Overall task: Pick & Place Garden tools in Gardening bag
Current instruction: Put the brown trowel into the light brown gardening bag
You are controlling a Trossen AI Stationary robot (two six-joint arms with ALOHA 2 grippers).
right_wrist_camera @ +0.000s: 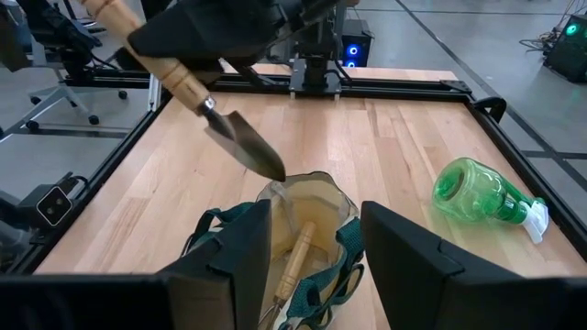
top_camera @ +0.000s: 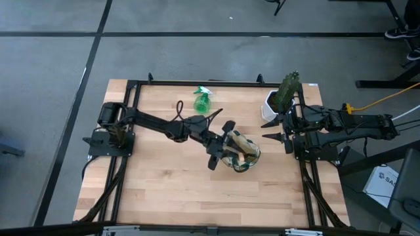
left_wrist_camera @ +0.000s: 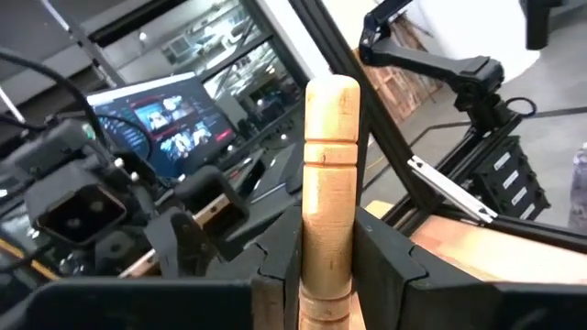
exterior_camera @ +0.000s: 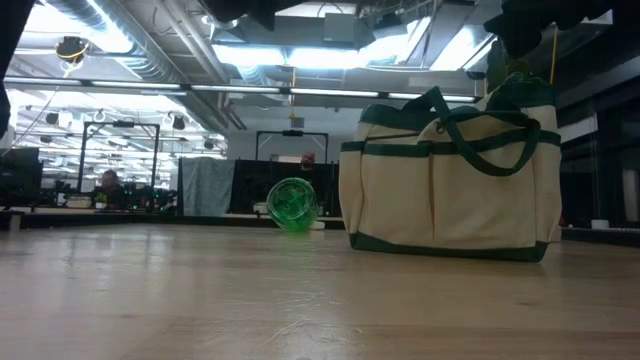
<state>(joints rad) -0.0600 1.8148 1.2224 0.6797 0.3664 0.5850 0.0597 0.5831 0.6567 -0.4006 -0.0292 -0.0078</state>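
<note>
We see the spray bottle (top_camera: pixel 202 101) lying on the table (top_camera: pixel 157 190), well apart from the bag (top_camera: pixel 241 157). Our left gripper (top_camera: pixel 226 145) clamps the trowel (right_wrist_camera: pixel 240 137) by its handle, blade tip at the bag's mouth. Our right gripper (top_camera: pixel 275 128) waits beside the pot (top_camera: pixel 272 103), fingers partly open.

The left gripper (top_camera: pixel 231 145), its arm stretched out, has its fingers (left_wrist_camera: pixel 385 266) clamped tight, while the right gripper (top_camera: pixel 275 129) waits with fingers (right_wrist_camera: pixel 408 266) partly open.
</note>
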